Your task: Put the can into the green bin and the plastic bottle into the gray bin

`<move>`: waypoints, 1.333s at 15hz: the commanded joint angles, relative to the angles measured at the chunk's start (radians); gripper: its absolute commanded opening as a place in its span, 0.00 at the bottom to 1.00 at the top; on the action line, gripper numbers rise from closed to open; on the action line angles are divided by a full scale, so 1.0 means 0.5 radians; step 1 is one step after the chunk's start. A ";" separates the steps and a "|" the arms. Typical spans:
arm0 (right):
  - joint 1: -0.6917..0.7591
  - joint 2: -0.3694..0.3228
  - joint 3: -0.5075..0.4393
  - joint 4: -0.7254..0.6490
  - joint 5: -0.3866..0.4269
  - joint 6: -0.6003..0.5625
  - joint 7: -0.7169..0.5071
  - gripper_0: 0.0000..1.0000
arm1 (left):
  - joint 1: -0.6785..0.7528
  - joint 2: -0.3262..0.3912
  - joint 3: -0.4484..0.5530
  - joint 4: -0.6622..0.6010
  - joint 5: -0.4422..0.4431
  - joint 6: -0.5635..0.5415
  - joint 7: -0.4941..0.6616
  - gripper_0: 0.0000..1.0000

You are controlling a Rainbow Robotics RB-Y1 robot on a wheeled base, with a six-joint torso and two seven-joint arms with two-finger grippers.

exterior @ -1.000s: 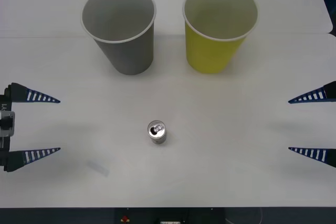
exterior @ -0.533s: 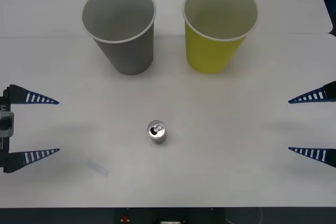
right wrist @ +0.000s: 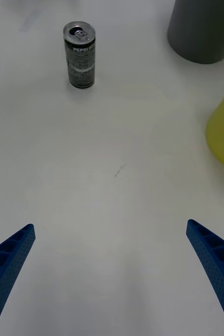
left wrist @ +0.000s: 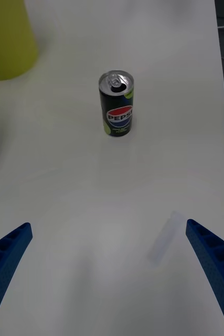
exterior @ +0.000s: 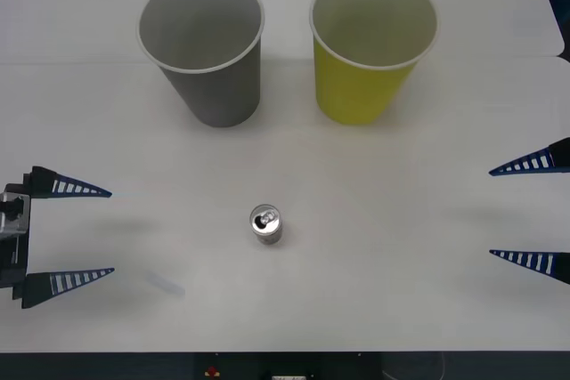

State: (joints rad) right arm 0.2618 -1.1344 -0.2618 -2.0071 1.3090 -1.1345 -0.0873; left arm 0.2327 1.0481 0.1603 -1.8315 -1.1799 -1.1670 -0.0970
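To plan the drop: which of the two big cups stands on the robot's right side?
The green bin, the yellow-green cup; the gray bin stands to its left.

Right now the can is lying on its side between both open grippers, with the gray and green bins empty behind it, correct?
Not quite: the Pepsi can stands upright, as the left wrist view shows. The rest holds: left gripper and right gripper are open, gray bin and green bin empty.

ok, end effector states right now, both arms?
Left end effector: open, holding nothing, at the table's left edge.
Right end effector: open, holding nothing, at the right edge.
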 commanded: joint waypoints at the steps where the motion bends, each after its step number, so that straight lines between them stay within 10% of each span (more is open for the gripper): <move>1: 0.000 0.000 0.000 0.000 0.000 0.000 0.000 1.00 | -0.122 -0.019 -0.229 0.205 0.172 -0.001 -0.048 1.00; 20: 0.000 0.000 0.000 0.000 0.000 0.000 0.000 1.00 | -0.726 -0.516 -0.894 0.957 0.406 0.119 -0.478 1.00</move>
State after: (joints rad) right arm 0.2618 -1.1344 -0.2618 -2.0071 1.3090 -1.1345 -0.0872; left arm -0.1246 0.8000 -0.2738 -1.3529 -0.9753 -1.1179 -0.3307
